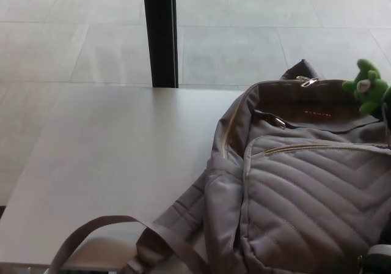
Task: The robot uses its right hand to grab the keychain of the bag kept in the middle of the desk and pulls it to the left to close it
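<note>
Head view, quilted bag (pixel 305 188) (chevron stitching), fuzzy green keychain (pixel 366 89)

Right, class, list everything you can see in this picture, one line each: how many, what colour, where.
Backpack: one, grey-brown, on the right of the table, top open.
Frog keychain: one, green, at the backpack's top right corner.
Strap: one, grey-brown, looped at the table's near edge.
Table: one, pale grey, across the middle.
Post: one, black, behind the table.
Floor: pale tiles, beyond the table.
Right hand: black sliver at the right edge, under the frog keychain.
Left hand: not in view.
</note>
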`<state>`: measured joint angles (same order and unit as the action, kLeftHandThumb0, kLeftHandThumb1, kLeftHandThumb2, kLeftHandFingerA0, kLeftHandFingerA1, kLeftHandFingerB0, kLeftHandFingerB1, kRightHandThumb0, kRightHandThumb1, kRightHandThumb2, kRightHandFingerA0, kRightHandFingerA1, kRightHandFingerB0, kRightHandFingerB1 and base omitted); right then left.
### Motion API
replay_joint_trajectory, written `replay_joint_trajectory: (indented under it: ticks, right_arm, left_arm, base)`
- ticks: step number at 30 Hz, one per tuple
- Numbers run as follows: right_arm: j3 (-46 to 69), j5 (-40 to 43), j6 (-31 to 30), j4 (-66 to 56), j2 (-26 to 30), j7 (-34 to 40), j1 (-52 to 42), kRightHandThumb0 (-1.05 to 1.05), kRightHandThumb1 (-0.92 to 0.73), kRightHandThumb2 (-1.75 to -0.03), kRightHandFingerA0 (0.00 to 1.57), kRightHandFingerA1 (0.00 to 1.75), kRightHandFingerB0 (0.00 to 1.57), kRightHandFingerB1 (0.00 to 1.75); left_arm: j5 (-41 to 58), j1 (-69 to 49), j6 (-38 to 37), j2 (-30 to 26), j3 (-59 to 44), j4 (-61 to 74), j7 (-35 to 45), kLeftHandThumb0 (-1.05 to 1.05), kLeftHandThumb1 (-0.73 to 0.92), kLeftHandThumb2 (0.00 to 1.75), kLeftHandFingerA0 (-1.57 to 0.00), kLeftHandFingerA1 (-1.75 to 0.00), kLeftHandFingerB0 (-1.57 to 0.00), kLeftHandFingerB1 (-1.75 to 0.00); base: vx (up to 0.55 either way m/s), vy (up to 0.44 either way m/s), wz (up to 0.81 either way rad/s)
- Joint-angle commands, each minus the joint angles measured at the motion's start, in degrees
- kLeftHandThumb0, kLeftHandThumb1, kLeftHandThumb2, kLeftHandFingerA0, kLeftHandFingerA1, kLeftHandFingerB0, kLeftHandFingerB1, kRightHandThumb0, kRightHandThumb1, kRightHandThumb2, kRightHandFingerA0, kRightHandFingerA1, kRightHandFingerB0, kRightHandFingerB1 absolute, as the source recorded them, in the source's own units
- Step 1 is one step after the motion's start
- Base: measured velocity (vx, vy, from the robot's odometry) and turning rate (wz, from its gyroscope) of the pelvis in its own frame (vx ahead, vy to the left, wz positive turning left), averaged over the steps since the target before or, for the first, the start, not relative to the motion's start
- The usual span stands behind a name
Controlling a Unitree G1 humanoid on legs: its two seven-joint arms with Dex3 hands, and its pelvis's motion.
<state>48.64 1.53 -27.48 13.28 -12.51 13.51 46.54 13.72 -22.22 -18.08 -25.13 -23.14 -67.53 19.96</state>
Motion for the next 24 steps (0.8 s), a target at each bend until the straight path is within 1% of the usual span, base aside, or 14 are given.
replay_joint_trajectory:
  ticks: [1,2,6,7,10,11,13,15,17,18,19,22,23,24]
  right_arm:
    - [-4.3,7.8,-2.7,-3.4,-18.6,16.3,1.5,-0.22,-0.73,-0.79,1.02,1.75,0.72,1.75]
    - [-6.1,7.7,-1.7,-3.5,-21.3,16.6,0.2,-0.25,-0.77,-0.75,1.00,1.75,0.72,1.75]
    - [-8.9,7.7,0.7,-2.4,-24.8,18.4,-1.4,-0.29,-0.79,-0.72,1.04,1.75,0.71,1.75]
    - [-10.0,7.8,2.3,-1.4,-26.5,18.6,-2.1,-0.25,-0.72,-0.81,1.05,1.75,0.80,1.75]
    - [-12.5,6.8,4.4,0.1,-29.4,19.9,-3.7,-0.26,-0.73,-0.80,1.03,1.75,0.77,1.75]
    - [-13.3,6.5,5.6,1.5,-31.2,20.5,-4.4,-0.24,-0.71,-0.85,1.02,1.75,0.78,1.75]
    - [-14.6,5.5,5.1,3.2,-31.9,22.2,-4.5,-0.26,-0.72,-0.80,1.00,1.75,0.74,1.75]
    - [-15.3,6.0,5.8,3.5,-32.5,22.2,-5.1,-0.25,-0.66,-0.87,1.03,1.75,0.74,1.75]
    - [-17.3,4.9,7.3,6.7,-32.1,22.2,-4.6,-0.29,-0.75,-0.77,1.03,1.75,0.73,1.72]
    - [-17.8,5.0,7.7,7.3,-32.2,22.4,-4.4,-0.40,-0.59,-1.01,1.28,1.43,1.05,1.31]
    - [-18.0,5.2,8.0,7.7,-32.3,22.6,-4.1,-0.29,-0.74,-0.78,1.05,1.75,0.76,1.71]
    - [-18.8,6.0,9.0,8.7,-32.2,23.3,-3.6,-0.28,-0.72,-0.81,1.07,1.75,0.80,1.70]
    - [-19.6,5.5,9.1,10.0,-32.7,24.6,-2.5,-0.31,-0.71,-0.82,1.13,1.75,0.83,1.73]
    - [-20.5,5.4,9.2,11.1,-33.3,25.6,-1.7,-0.40,-0.60,-1.04,1.32,1.45,1.07,1.32]
  left_arm:
    - [-1.6,0.0,-0.5,-2.9,0.4,-0.2,-1.1,-0.58,0.91,0.67,-0.71,-0.55,-0.68,-0.48]
    - [-1.6,-0.2,-1.3,-2.7,0.4,-0.1,-1.0,-0.59,0.91,0.67,-0.71,-0.55,-0.67,-0.48]
    - [-1.9,0.2,-0.7,-2.9,0.7,0.0,-1.5,-0.59,0.91,0.67,-0.71,-0.55,-0.68,-0.47]
    - [-1.7,0.1,-0.8,-2.6,0.5,0.3,-1.5,-0.58,0.90,0.66,-0.74,-0.59,-0.71,-0.48]
    - [-1.8,0.2,-0.2,-2.4,0.7,0.7,-2.3,-0.58,0.90,0.67,-0.74,-0.58,-0.71,-0.48]
    - [-2.3,0.1,-0.6,-2.4,1.0,1.0,-2.6,-0.58,0.91,0.67,-0.73,-0.57,-0.71,-0.48]
    - [-1.7,0.6,0.2,-2.2,0.7,0.7,-2.0,-0.59,0.90,0.67,-0.73,-0.57,-0.72,-0.49]
    - [-1.7,0.3,-0.2,-2.1,0.8,1.0,-1.7,-0.59,0.90,0.67,-0.72,-0.57,-0.71,-0.49]
    - [-1.9,-0.2,-0.9,-2.1,0.9,1.8,-1.6,-0.59,0.91,0.67,-0.70,-0.57,-0.69,-0.48]
    - [-1.9,-0.4,-0.8,-2.3,0.9,1.9,-1.4,-0.59,0.91,0.67,-0.70,-0.55,-0.68,-0.48]
    - [-1.8,-0.4,-0.9,-2.3,0.8,1.9,-1.4,-0.58,0.91,0.67,-0.70,-0.57,-0.68,-0.48]
    - [-1.9,-0.4,-2.1,-2.3,0.8,1.4,-0.8,-0.58,0.92,0.67,-0.70,-0.57,-0.68,-0.49]
    - [-2.1,-0.1,-2.3,-2.3,1.0,1.1,-1.1,-0.58,0.92,0.67,-0.70,-0.52,-0.67,-0.49]
    - [-2.4,-0.1,-3.2,-2.3,1.2,1.0,-0.9,-0.58,0.92,0.68,-0.70,-0.54,-0.67,-0.50]
  base:
    - [0.00,0.000,0.00]
    - [0.00,0.000,0.00]
    - [0.00,0.000,0.00]
    - [0.00,0.000,0.00]
    - [0.00,0.000,0.00]
    - [0.00,0.000,0.00]
    - [0.00,0.000,0.00]
    - [0.00,0.000,0.00]
    - [0.00,0.000,0.00]
    - [0.00,0.000,0.00]
    - [0.00,0.000,0.00]
    - [0.00,0.000,0.00]
    - [0.00,0.000,0.00]
    - [0.00,0.000,0.00]
